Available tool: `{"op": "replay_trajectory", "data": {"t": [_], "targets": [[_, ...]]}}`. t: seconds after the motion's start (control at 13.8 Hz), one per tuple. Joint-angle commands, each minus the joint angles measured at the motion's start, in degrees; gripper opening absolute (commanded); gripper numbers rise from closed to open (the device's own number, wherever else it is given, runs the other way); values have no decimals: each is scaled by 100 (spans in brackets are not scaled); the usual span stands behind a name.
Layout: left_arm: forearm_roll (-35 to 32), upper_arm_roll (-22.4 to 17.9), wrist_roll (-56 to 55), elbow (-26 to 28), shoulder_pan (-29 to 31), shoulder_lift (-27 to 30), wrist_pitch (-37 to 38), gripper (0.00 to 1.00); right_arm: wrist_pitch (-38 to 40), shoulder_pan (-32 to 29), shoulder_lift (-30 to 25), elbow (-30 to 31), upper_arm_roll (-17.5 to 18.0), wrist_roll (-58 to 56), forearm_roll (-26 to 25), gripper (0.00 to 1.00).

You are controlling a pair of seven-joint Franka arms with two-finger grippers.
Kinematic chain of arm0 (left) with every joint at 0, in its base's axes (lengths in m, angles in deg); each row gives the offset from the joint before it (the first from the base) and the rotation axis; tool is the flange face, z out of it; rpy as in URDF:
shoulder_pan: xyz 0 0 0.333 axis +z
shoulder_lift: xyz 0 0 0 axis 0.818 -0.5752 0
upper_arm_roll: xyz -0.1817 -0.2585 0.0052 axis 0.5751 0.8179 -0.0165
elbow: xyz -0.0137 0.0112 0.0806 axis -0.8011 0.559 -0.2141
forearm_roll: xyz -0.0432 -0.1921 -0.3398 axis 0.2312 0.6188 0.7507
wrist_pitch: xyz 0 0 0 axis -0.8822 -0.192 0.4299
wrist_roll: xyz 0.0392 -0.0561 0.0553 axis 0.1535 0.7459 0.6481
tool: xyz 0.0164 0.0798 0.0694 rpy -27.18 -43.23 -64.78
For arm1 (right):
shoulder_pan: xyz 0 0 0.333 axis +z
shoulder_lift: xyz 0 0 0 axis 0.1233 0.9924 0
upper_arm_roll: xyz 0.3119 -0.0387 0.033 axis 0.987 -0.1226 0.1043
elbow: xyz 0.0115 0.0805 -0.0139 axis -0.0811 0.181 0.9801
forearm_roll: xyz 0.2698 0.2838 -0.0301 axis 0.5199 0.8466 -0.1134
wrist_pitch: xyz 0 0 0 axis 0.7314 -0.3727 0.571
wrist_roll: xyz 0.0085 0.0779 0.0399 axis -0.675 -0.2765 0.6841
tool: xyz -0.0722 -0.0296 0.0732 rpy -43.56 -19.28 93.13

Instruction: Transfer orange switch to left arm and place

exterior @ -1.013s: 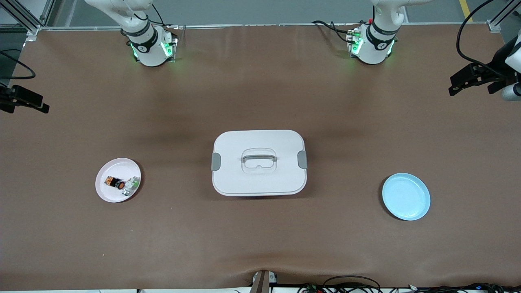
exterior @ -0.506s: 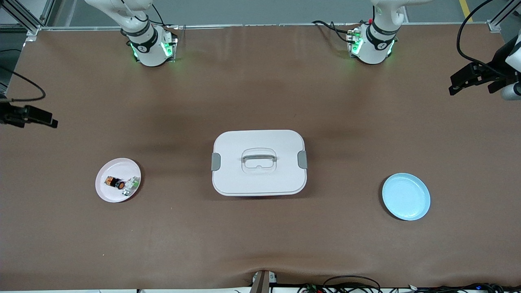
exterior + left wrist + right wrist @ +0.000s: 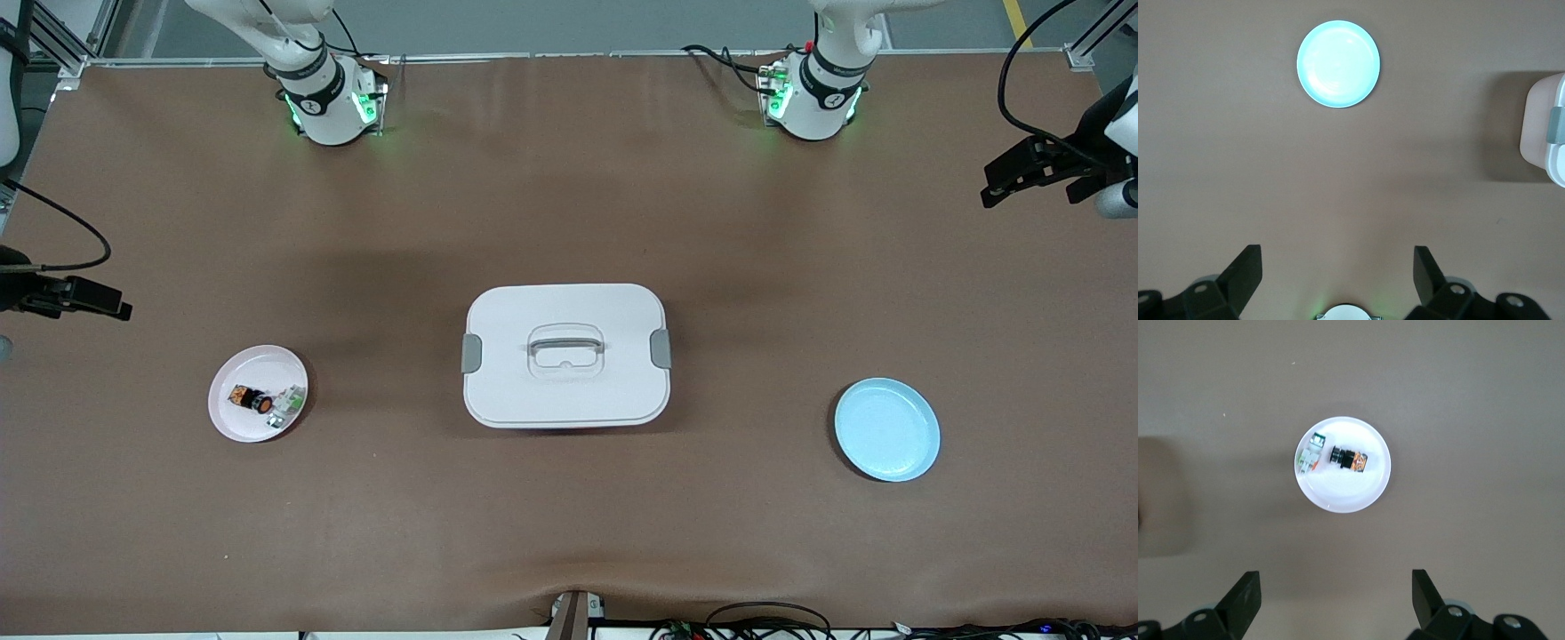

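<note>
From the front camera, a white box (image 3: 565, 356) with grey latches sits in the middle of the brown table (image 3: 569, 196). A pink plate (image 3: 258, 394) lies toward the right arm's end of the table. The orange switch (image 3: 250, 399) rests in it, just beside a small white-and-green part (image 3: 286, 405). A blue plate (image 3: 886, 429) lies toward the left arm's end. The right gripper (image 3: 80, 297) hangs in the air at the table's edge on its own side. The left gripper (image 3: 1031, 169) hangs at the edge on its side.

The left wrist camera looks down at the blue plate (image 3: 1338, 63) and one end of the box (image 3: 1545, 130). The left gripper (image 3: 1338, 277) has its fingers spread wide and holds nothing.

The right wrist camera looks down at the pink plate (image 3: 1343, 465) with the orange switch (image 3: 1349, 459) and the white-and-green part (image 3: 1310, 457) in it. The right gripper (image 3: 1336, 597) is spread wide too, with nothing in it.
</note>
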Motion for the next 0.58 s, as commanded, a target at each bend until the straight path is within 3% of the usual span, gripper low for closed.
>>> {"op": "replay_trajectory", "data": {"t": [0.0,0.51], "targets": [[42,-17,102,-105,3,-1,109,100,-389,-171,-27,376,45,191,123,100],[42,-17,102,-105,3,-10,83,100,-1962,-285,-62,1782,45,623,343,100]]}}
